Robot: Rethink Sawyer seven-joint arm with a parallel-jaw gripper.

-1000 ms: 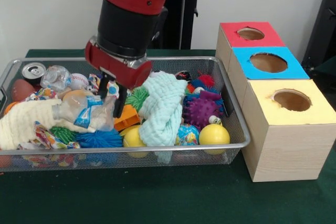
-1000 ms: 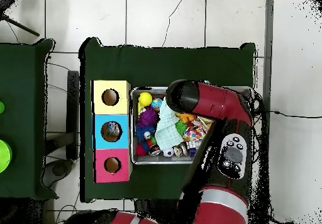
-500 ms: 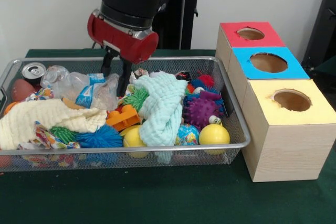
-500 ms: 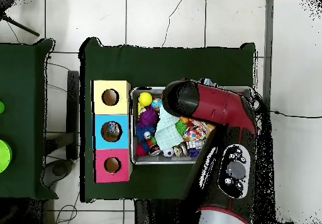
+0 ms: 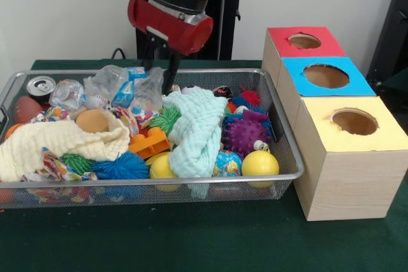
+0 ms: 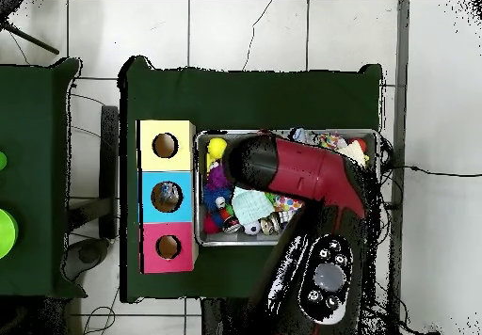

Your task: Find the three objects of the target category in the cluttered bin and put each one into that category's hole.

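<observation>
Robot lab, tiled floor [image 6: 245,39], green-clothed table [image 5: 191,240], colour-coded sorting boxes [image 5: 331,106]

My arm [image 6: 301,171] hides most of the bin [image 6: 200,199] from above; my gripper [image 5: 159,78] is unseen there.

The bin [image 5: 280,138] is shiny wire mesh metal. Crinkly clear plastic bottle [image 5: 124,86], soft knitted mint cloth [image 5: 197,128], fuzzy cream towel [image 5: 57,144], glossy yellow ball [image 5: 260,163], rubbery spiky purple ball [image 5: 245,133]. Boxes [image 5: 347,183] look like pale wood with matt painted tops; the table cover [image 5: 191,240] is matt green felt.
</observation>
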